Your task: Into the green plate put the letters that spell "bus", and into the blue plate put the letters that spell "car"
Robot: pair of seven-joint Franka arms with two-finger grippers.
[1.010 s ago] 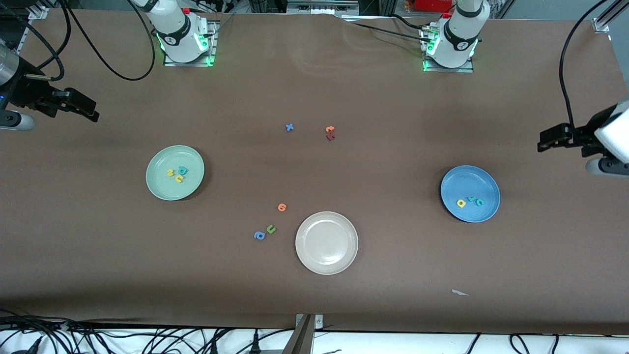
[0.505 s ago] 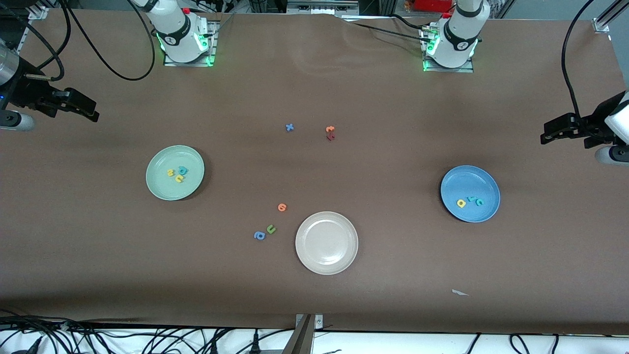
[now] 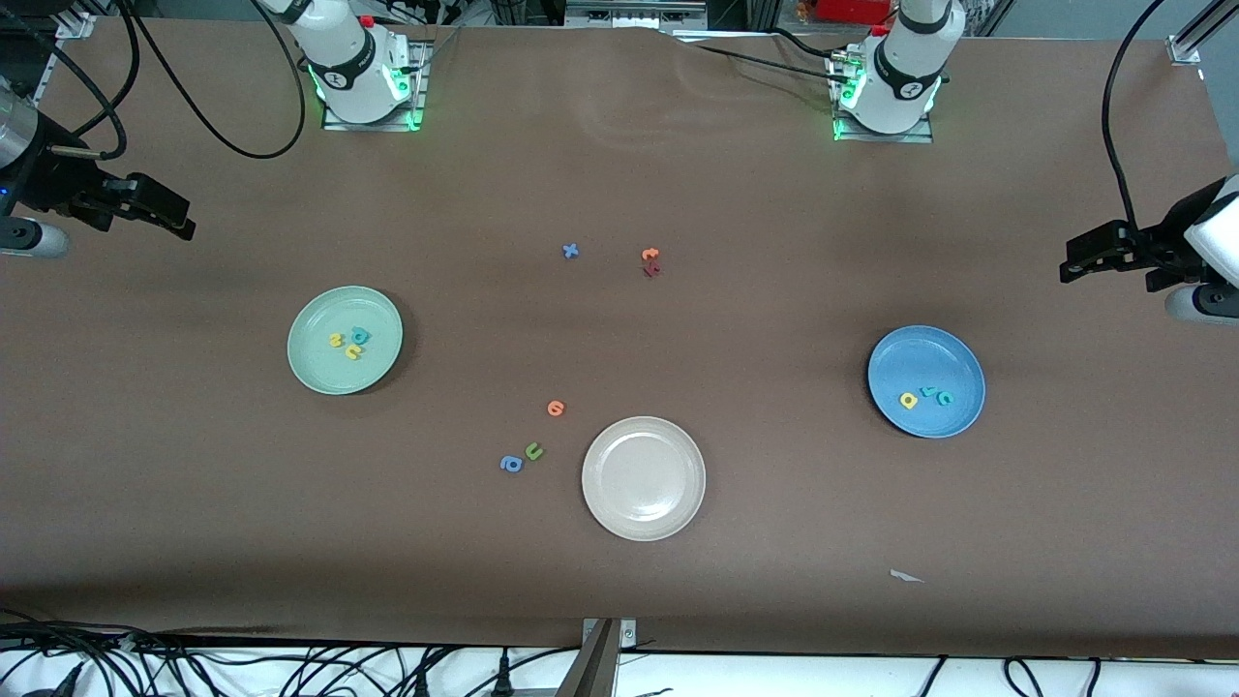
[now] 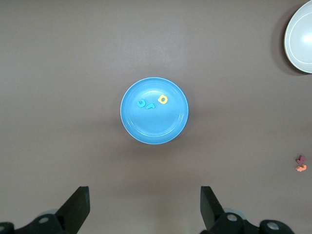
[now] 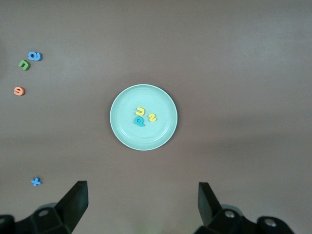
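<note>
The green plate holds a teal b, a yellow u and a yellow s. The blue plate holds a yellow a, a teal r and a teal c. My left gripper hangs open and empty high over the left arm's end of the table, with the blue plate in its wrist view. My right gripper is open and empty above the right arm's end, looking down on the green plate.
An empty cream-white plate sits nearer the front camera at mid-table. Loose letters lie around it: a blue a, a green u, an orange letter, a blue x, and an orange and a dark red one.
My left arm has shifted slightly up and toward its end of the table. The right arm, the plates and the letters have not moved.
</note>
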